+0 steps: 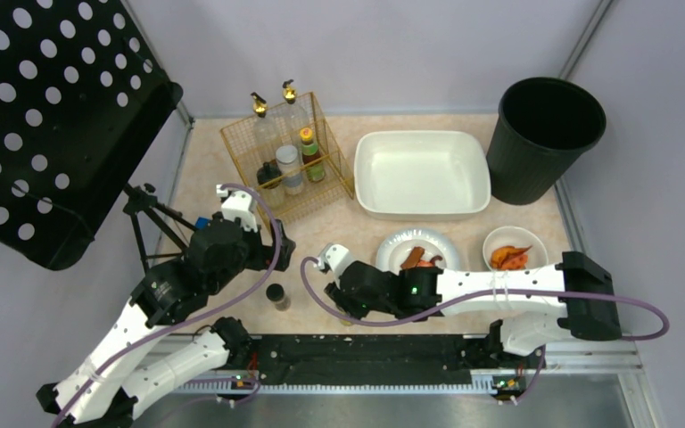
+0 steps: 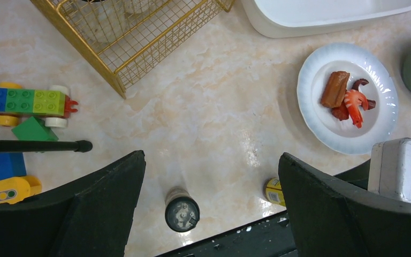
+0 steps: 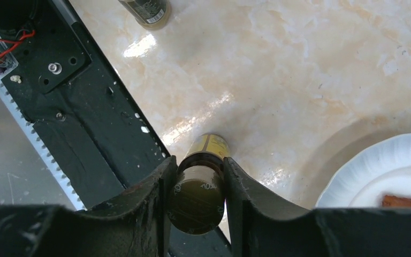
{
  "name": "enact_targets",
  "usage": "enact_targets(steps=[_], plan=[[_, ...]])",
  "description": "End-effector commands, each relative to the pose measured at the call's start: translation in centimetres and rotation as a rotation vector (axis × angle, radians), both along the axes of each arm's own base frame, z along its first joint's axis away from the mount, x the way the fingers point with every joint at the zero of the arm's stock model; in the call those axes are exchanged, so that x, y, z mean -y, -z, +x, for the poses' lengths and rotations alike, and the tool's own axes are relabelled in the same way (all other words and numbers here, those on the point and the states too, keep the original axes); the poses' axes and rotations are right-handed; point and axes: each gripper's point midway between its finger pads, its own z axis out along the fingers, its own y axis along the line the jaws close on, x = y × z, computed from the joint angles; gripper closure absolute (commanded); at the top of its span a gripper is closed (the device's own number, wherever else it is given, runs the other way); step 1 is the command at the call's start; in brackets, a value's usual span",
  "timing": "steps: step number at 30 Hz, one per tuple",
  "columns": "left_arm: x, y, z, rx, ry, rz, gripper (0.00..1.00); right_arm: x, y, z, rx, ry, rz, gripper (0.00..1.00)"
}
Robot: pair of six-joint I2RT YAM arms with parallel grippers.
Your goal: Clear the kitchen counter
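Note:
The kitchen counter (image 1: 325, 227) is pale marble. My right gripper (image 1: 337, 299) is shut on the dark lid of a small yellow-labelled jar (image 3: 198, 198) that stands at the counter's near edge, beside the black base rail. The jar also shows in the left wrist view (image 2: 273, 191). My left gripper (image 2: 211, 158) is open and empty, hovering above the counter. A dark-lidded shaker jar (image 1: 277, 296) stands between the two grippers, below the left jaws (image 2: 182, 212). A white plate (image 1: 417, 251) with food scraps and a small bowl (image 1: 514, 246) with orange food sit to the right.
A gold wire basket (image 1: 287, 156) holds several bottles at the back. A white tub (image 1: 422, 174) and a black bin (image 1: 546, 138) stand at the back right. Toy bricks (image 2: 27, 101) and a tripod leg (image 2: 32, 145) lie at the left. The black rail (image 1: 366, 352) runs along the near edge.

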Motion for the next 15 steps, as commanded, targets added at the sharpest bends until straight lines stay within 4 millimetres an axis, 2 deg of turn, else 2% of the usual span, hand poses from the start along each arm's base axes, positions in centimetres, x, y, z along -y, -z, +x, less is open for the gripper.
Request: enact_targets(steps=[1, 3, 6, 11, 15], plan=[[0.1, -0.4, 0.4, 0.027, -0.004, -0.006, 0.01, -1.7, -2.2, -0.2, 0.014, -0.013, 0.063, 0.66], [0.1, -0.5, 0.4, 0.029, -0.004, -0.005, 0.01, -1.8, -2.0, -0.1, 0.013, -0.013, 0.058, 0.73], [0.1, -0.5, 0.5, 0.031, -0.005, -0.003, 0.01, -1.6, -1.8, -0.1, 0.01, -0.006, 0.052, 1.0], [0.2, -0.3, 0.6, 0.025, -0.002, 0.008, 0.01, -1.5, -2.3, 0.1, 0.026, 0.005, 0.066, 1.0], [0.2, -0.4, 0.6, 0.027, -0.001, 0.006, 0.01, -1.5, -4.5, 1.3, 0.085, 0.052, 0.113, 1.0]])
